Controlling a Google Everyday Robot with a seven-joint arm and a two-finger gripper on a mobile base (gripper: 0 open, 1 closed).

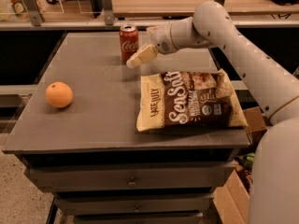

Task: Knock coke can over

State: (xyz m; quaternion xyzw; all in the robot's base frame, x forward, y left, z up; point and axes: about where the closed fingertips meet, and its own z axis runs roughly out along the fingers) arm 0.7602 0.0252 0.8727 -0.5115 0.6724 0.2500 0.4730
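One coke can (pixel 129 42) stands upright, far-centre on the worktop (pixel 93 120). Pincer (pixel 139 58) sits just right of it, low near its base; opening: can't tell. Risk: a low push slides the can instead of tipping it, or the arm drags the chip bag (pixel 191 99).

The robot's white arm (pixel 261 78) comes in from the lower right corner of the frame, where a broad rounded segment fills the edge. From there a long link slopes up and to the left to a rounded elbow joint (pixel 212 17) near the top, right of centre. A shorter grey-white wrist (pixel 175 34) section runs leftward from the elbow, nearly level. The gripper (pixel 140 57) sits in the upper centre of the frame, cream-coloured, angled down and to the left from the wrist, its tip at its lowest point.
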